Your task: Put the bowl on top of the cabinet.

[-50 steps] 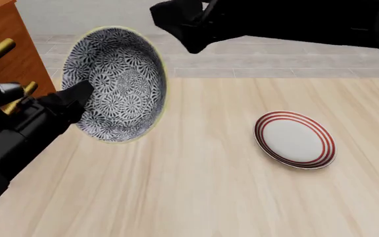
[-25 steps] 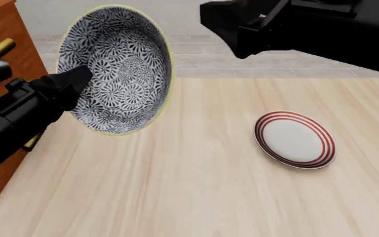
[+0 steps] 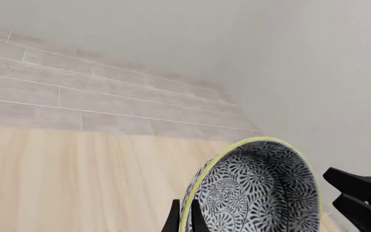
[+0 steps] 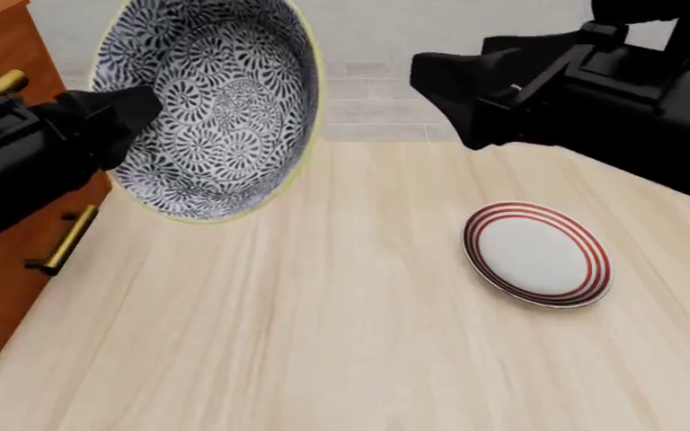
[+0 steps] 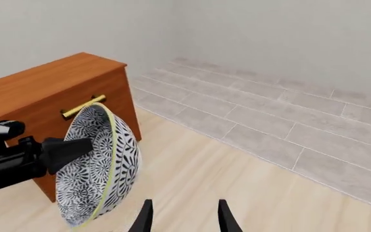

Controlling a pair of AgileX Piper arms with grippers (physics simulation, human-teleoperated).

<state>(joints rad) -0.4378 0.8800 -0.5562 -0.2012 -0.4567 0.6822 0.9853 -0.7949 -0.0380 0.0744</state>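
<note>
Bowl had risen since a second ago, tipped on edge, rim pinched by left gripper, held in the air beside cabinet front, not yet above its top. Right gripper, fingers spread and empty, had pulled back rightward over plate.

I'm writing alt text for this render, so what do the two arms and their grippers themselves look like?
Both arms are matte black with blocky, angular housings and no visible cables or markings. The left gripper tapers to a dark wedge; a pale cap shows on the left arm in the right wrist view. The right gripper ends in two slim black fingers.
</note>
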